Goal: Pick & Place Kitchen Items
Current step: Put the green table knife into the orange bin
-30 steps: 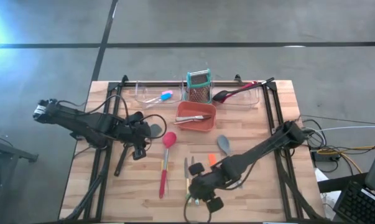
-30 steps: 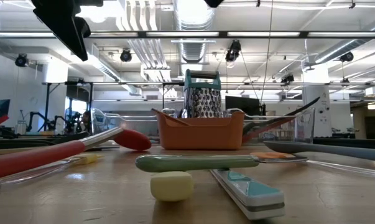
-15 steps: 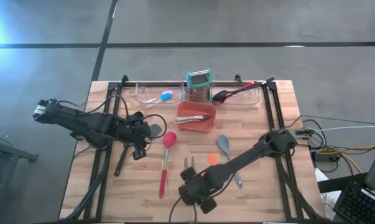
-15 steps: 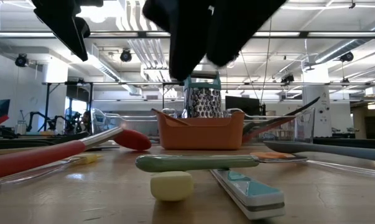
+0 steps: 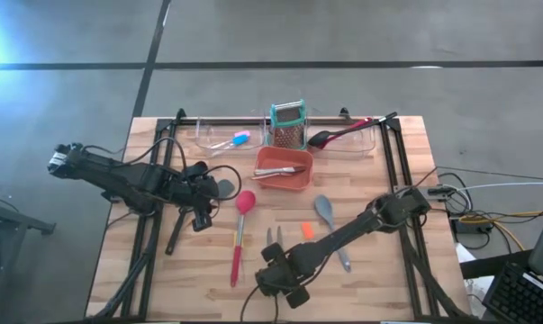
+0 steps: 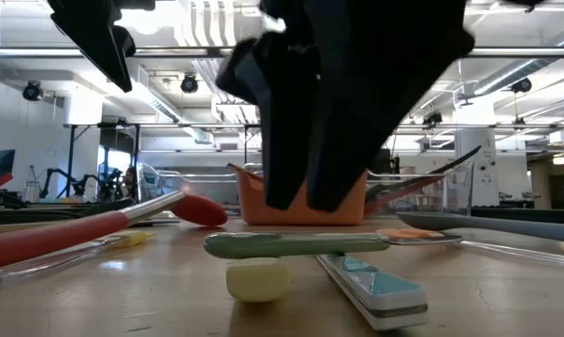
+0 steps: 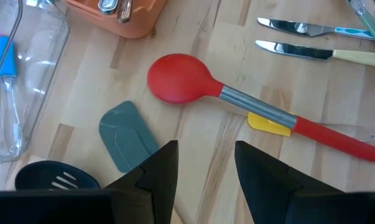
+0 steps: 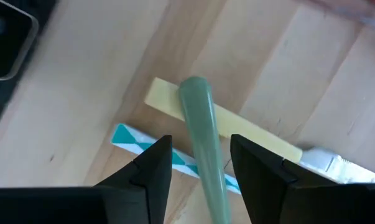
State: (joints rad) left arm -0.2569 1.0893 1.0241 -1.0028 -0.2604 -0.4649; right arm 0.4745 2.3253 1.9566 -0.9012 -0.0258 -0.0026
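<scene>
The green-handled knife (image 8: 204,134) lies across the yellow-handled knife (image 8: 249,132), beside a teal-and-white knife (image 8: 132,140), near the table's near edge (image 5: 273,241). My right gripper (image 8: 201,152) is open and hangs low over them, one finger on each side of the green handle (image 6: 296,245) without touching it (image 6: 308,198). My left gripper (image 7: 206,168) is open and waits above the table's left part (image 5: 199,214). Ahead of it lie the red spoon (image 7: 181,78), a grey scraper (image 7: 128,134) and a yellow scraper (image 7: 268,124).
The red-orange bin (image 5: 285,168) holds metal utensils, with the box grater (image 5: 288,124) behind it. Clear trays (image 5: 219,139) at the far edge hold a blue-and-pink scraper and black and red spoons (image 5: 343,135). A grey spatula (image 5: 326,212) and an orange scraper (image 5: 306,231) lie right of the knives.
My right gripper has moved toward the table's left and near edge and come down over the knives, dropping into the low view until its fingers hang just above the green handle. The utensils have stayed where they were.
</scene>
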